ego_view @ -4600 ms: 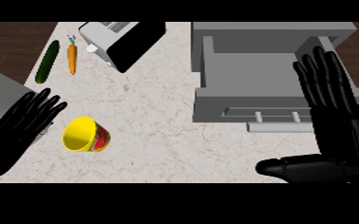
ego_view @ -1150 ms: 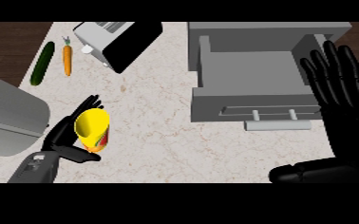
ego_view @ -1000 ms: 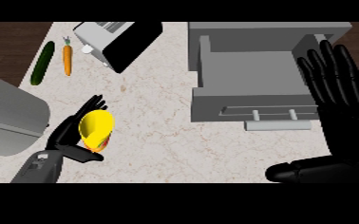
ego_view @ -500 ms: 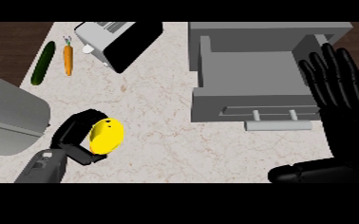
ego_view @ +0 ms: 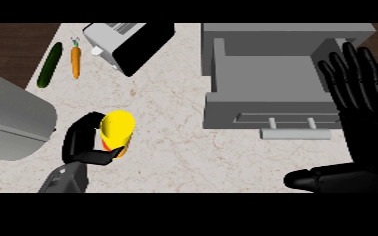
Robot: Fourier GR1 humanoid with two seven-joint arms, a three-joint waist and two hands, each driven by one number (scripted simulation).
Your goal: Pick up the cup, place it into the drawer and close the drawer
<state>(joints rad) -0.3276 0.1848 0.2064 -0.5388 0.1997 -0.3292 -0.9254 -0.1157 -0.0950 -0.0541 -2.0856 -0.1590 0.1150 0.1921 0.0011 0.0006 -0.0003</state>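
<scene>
Head view: we hold the cup (ego_view: 117, 131) in our left hand (ego_view: 83, 145), fingers curled round it, above the counter (ego_view: 170, 145), ready for carrying to the open drawer (ego_view: 269, 75). Our right hand (ego_view: 353, 95) is held by the drawer, fingers straight.

Toaster (ego_view: 125, 44): upper left of the frame, silver body with a black side, lying askew
Carrot (ego_view: 74, 62): just left of the toaster, pointing down the frame
Cucumber (ego_view: 50, 65): beside the carrot, leftmost, slightly tilted
Counter (ego_view: 170, 145): pale speckled stone under it all
</scene>
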